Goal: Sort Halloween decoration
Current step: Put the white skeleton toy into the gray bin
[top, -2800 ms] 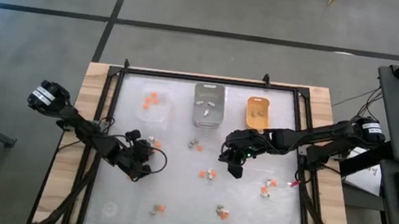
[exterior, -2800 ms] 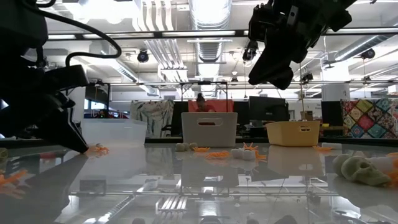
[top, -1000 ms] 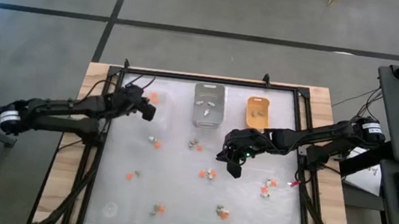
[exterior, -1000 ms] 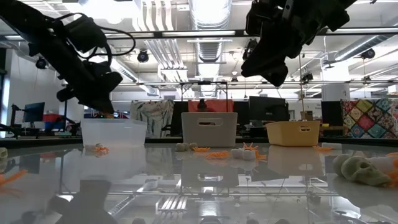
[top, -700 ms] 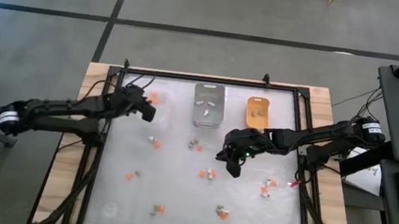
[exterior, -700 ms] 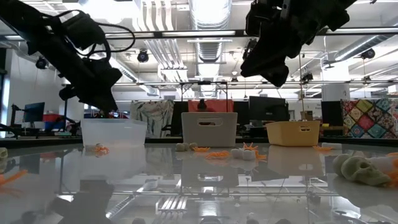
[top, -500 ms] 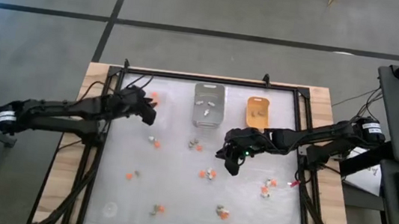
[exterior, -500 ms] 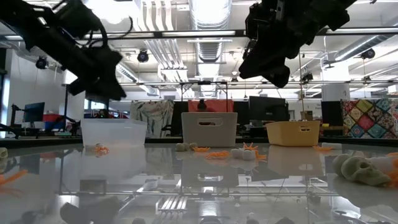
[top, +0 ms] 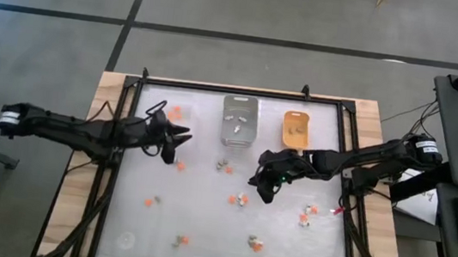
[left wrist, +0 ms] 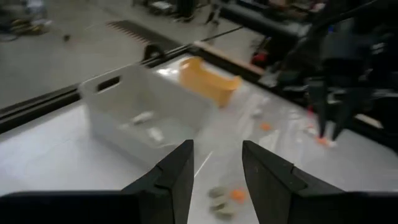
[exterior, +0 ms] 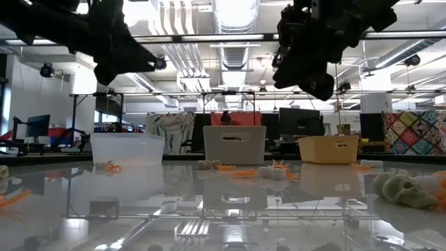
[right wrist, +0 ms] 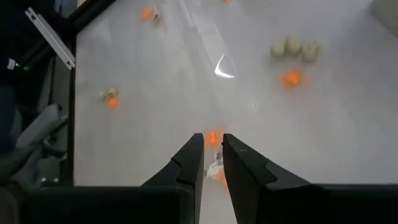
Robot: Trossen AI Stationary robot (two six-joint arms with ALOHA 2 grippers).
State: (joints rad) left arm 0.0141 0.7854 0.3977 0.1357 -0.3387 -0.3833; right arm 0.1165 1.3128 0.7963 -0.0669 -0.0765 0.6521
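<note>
Across the glossy bench (exterior: pixel 223 209) stand a clear tray (exterior: pixel 127 148), a grey tray (exterior: pixel 234 144) and a yellow tray (exterior: pixel 328 148), orange trinkets (exterior: pixel 243 172) and a pale skull (exterior: pixel 403 190) scattered before them, both dark arms hanging overhead.

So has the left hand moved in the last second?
Yes. The left hand has pulled off the clear tray toward the table's near side.

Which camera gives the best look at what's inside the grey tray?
The left wrist view: it looks down into the grey tray, showing pale trinkets inside. The high view shows them only as tiny specks. The low view shows just its wall, and the right wrist view misses it.
</note>
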